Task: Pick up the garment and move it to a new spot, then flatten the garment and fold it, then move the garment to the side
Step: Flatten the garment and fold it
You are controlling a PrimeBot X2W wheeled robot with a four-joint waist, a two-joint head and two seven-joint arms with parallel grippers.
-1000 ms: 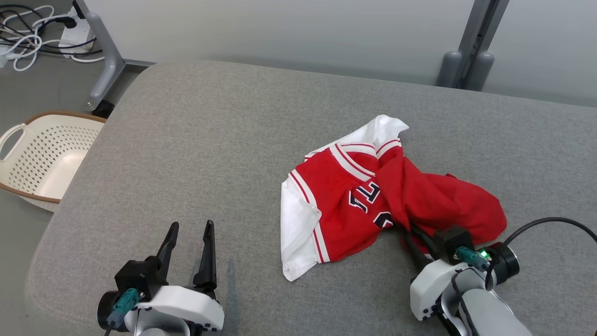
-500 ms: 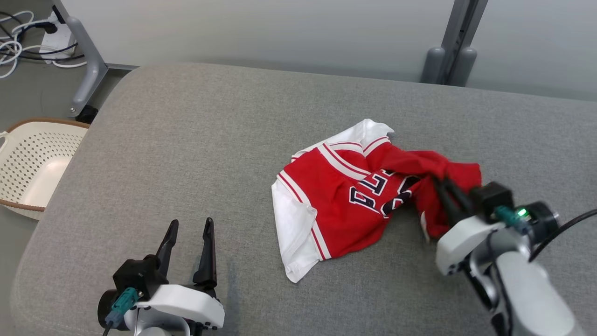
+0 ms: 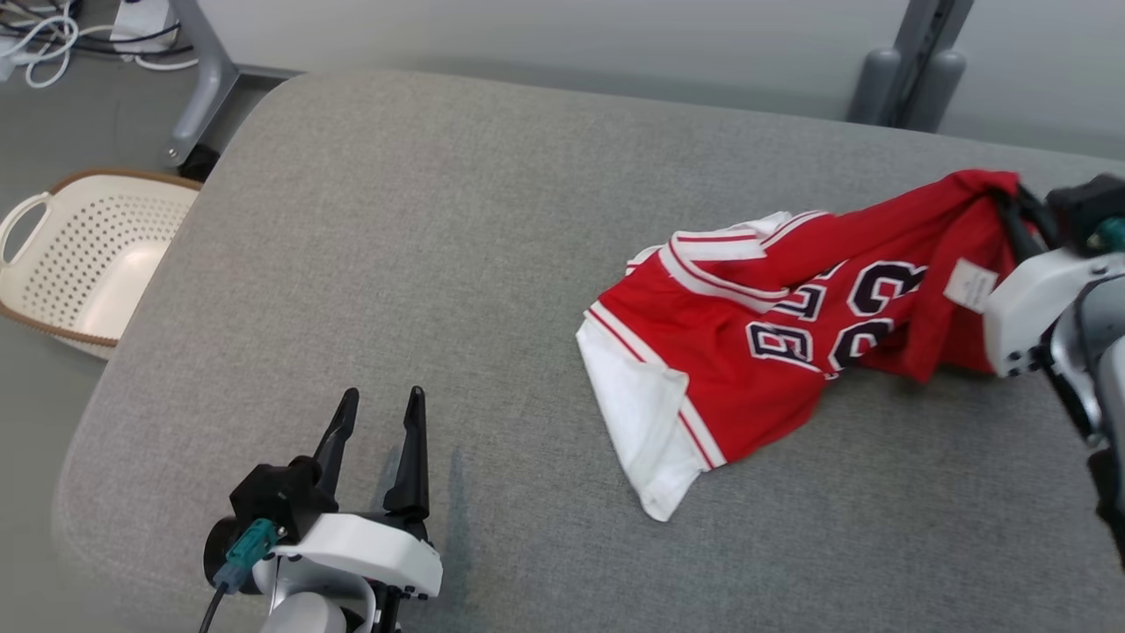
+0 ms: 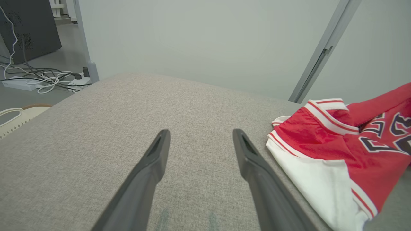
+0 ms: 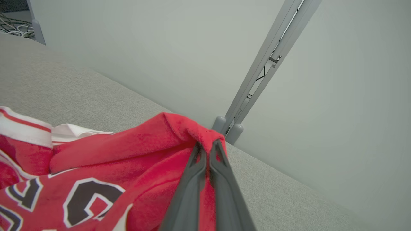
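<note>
Right wrist view: right gripper (image 5: 205,146) clamps a red fold of the garment (image 5: 122,150), the rest trailing from its tips onto the cushion (image 5: 289,199); left gripper (image 3: 382,393) gapes empty; seemingly a spreading-out step; next, let the fold go onto the cushion.

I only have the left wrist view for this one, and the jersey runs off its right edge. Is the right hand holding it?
Observer: Yes, the right hand is shut on a bunched red edge of the jersey.
Operator: Is that edge off the cushion?
Observer: It looks raised, with cloth sloping down from it to the cushion.
Operator: Anything else near the grip?
Observer: A white label on the cloth, just beside that hand.
</note>
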